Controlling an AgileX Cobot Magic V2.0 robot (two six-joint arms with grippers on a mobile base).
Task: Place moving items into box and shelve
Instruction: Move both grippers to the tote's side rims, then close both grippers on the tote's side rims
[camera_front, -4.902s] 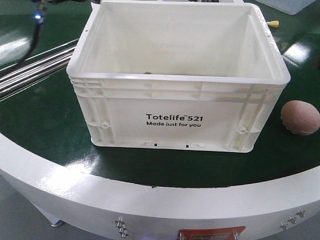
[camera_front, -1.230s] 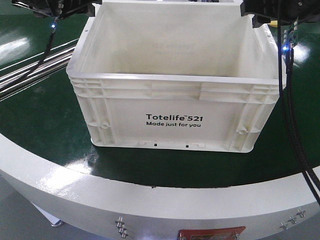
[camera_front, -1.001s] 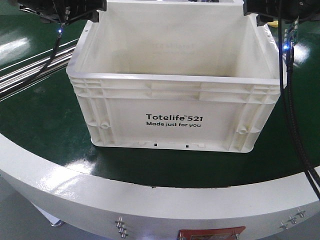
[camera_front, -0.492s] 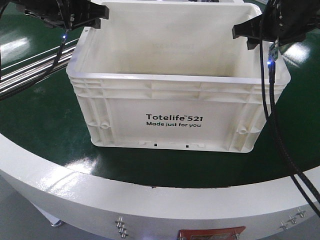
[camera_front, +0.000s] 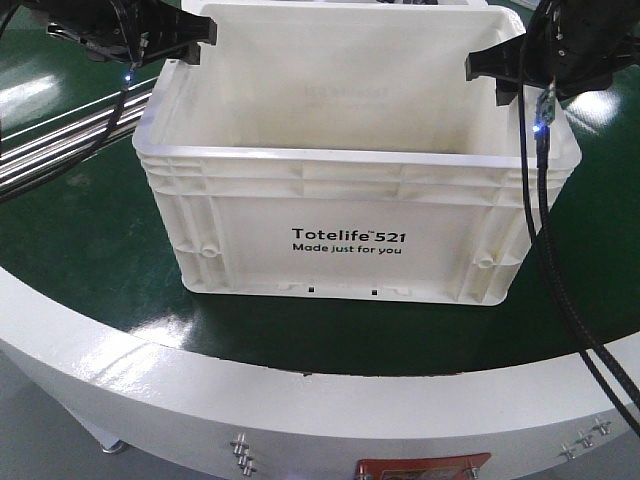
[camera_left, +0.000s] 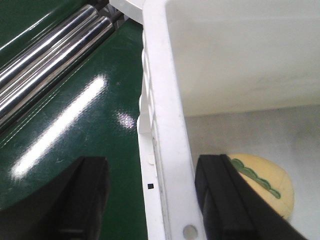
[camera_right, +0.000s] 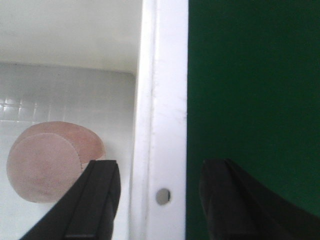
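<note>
The box (camera_front: 350, 205) sat on the green table (camera_front: 90, 240) with 2 moving items inside: a beige item (camera_left: 265, 182) and a reddish-brown item (camera_right: 47, 162). The left gripper (camera_left: 150, 200) and right gripper (camera_right: 162, 200) each straddled a side rim, jaws wide.

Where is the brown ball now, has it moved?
Yes. The ball left the green table beside the box and now lies inside it, near one side wall.
</note>
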